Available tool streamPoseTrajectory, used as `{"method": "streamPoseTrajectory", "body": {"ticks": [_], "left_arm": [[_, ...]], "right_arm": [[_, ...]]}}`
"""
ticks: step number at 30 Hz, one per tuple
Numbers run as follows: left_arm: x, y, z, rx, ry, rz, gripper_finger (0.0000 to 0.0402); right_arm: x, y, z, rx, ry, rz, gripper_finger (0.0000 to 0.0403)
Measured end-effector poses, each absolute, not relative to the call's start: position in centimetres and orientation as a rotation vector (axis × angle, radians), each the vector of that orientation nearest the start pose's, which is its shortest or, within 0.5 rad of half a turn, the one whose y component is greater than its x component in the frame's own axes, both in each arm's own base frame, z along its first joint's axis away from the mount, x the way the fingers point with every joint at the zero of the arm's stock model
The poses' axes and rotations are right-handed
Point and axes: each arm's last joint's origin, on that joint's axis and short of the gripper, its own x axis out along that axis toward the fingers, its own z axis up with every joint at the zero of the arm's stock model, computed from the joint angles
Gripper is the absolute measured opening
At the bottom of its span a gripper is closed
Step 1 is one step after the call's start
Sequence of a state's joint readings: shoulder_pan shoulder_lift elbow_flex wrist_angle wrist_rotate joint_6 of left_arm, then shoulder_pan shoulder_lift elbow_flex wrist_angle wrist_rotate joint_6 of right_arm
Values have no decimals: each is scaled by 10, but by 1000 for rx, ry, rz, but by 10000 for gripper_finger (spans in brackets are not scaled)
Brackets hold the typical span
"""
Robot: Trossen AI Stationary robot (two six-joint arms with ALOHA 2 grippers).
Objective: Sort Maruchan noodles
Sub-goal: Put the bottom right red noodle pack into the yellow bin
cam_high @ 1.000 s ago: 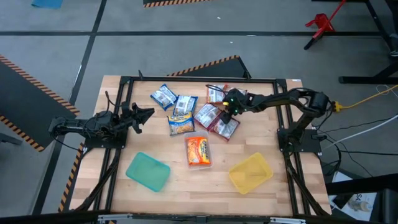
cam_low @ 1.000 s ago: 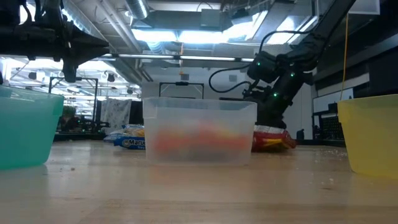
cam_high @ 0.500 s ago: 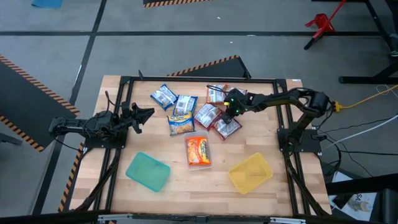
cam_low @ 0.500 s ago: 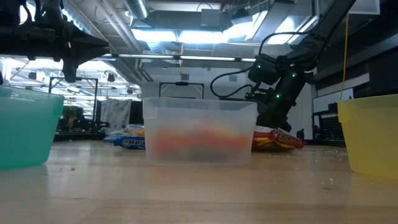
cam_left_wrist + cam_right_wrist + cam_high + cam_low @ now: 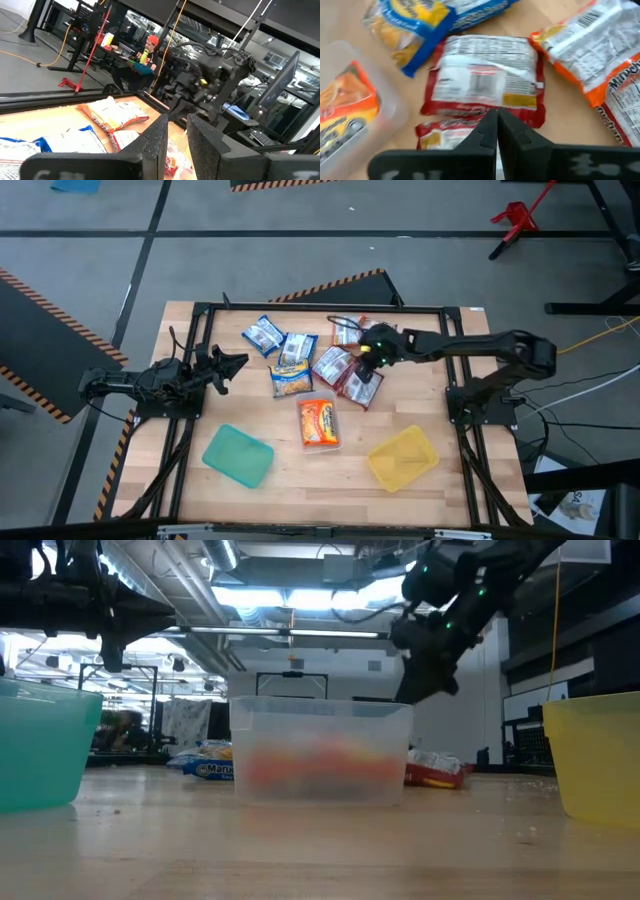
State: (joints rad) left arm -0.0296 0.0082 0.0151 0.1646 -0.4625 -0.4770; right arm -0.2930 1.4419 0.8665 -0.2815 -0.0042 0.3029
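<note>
Holding in the clear tray (image 5: 319, 423): one orange packet (image 5: 318, 420)
Teal tray (image 5: 238, 455), yellow tray (image 5: 402, 457): bare inside
Other noodle packets (image 5: 300, 356): loose mid-table (image 5: 290, 470)
Right hand (image 5: 365, 366): pinched closed, empty, above red packets (image 5: 485, 83)
Left hand (image 5: 236, 363): narrow gap, at left edge

Lying at about seven o'clock on the wooden worktop (image 5: 290, 480): a teal tray (image 5: 238, 455), turned at an angle. Sitting at roughly five o'clock, well apart from it: a yellow tray (image 5: 402, 457), also angled. Resting between them, near six o'clock and closer to the centre: a clear tray (image 5: 319, 423). Running round the worktop's edge: a black metal frame (image 5: 300, 307). Stretching beyond the twelve o'clock edge: grey floor (image 5: 300, 260) with orange-and-black hazard striping (image 5: 330, 288). Standing at about two o'clock, far off on the floor: a red stand (image 5: 517, 218). Trailing at three o'clock: a yellow cable (image 5: 590, 338).
</note>
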Motion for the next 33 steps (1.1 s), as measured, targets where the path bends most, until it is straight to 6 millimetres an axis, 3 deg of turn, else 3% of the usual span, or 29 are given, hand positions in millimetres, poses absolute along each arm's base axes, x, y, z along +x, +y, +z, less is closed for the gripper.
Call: {"method": "streamPoseTrajectory", "body": {"ticks": [3, 6, 9, 15, 20, 26, 33], "left_arm": [[93, 10, 183, -510, -268, 383, 66], [93, 10, 183, -510, -264, 366, 66], [93, 10, 183, -495, -260, 367, 66], [93, 10, 183, -494, -262, 380, 66], [94, 10, 181, -490, -244, 387, 66], [93, 10, 181, -489, -244, 400, 66], [93, 10, 181, -489, -245, 404, 66]], "right_arm": [[268, -78, 210, 406, 871, -369, 14], [254, -74, 201, 368, 1062, -343, 58], [244, -72, 196, 267, 1192, -303, 129], [244, -73, 191, 90, 1247, -195, 285], [247, -74, 172, 35, 1331, -143, 368], [260, -77, 152, 1, 1339, -90, 391], [266, -78, 132, 25, 1390, -76, 349]]}}
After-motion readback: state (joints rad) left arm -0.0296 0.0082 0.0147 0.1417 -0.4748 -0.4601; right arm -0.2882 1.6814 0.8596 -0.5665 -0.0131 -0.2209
